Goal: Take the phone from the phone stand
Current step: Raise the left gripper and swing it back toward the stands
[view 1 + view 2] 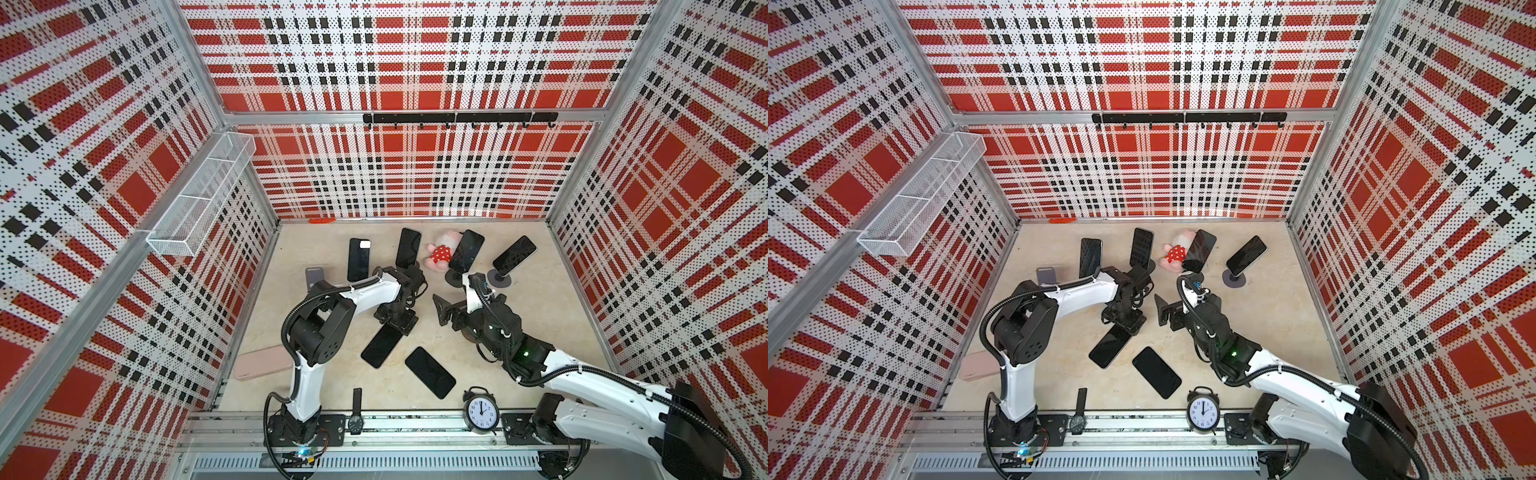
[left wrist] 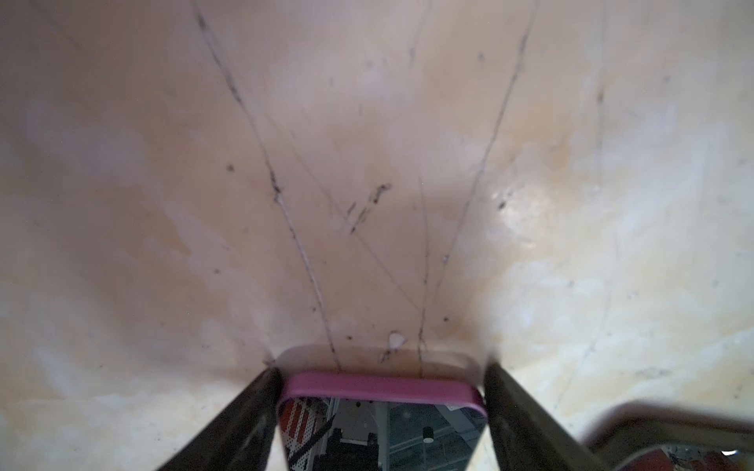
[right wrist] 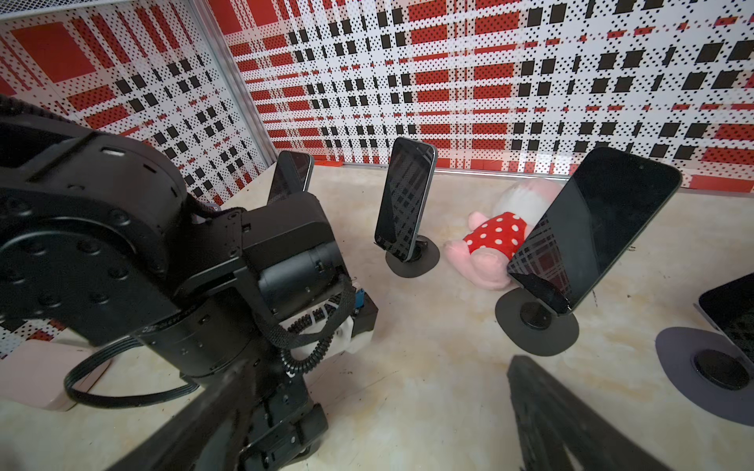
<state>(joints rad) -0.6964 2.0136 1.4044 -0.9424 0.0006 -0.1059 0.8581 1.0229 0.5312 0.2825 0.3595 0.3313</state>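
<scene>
Left gripper [image 2: 383, 367] fingers closely flank the phone [image 2: 379, 386] end; whether they are pinching or free, I cannot tell. The phone lies flat at table [image 1: 548, 303] centre, clear of the stands [image 3: 536, 326] at 12 o'clock. Right gripper [image 1: 441, 311], at 3 o'clock, gapes empty. Step: release. Next: spread wider, lift straight off.

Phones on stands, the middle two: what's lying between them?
A pink plush toy in a red spotted dress, partly behind one phone; the right wrist view shows it best.
</scene>
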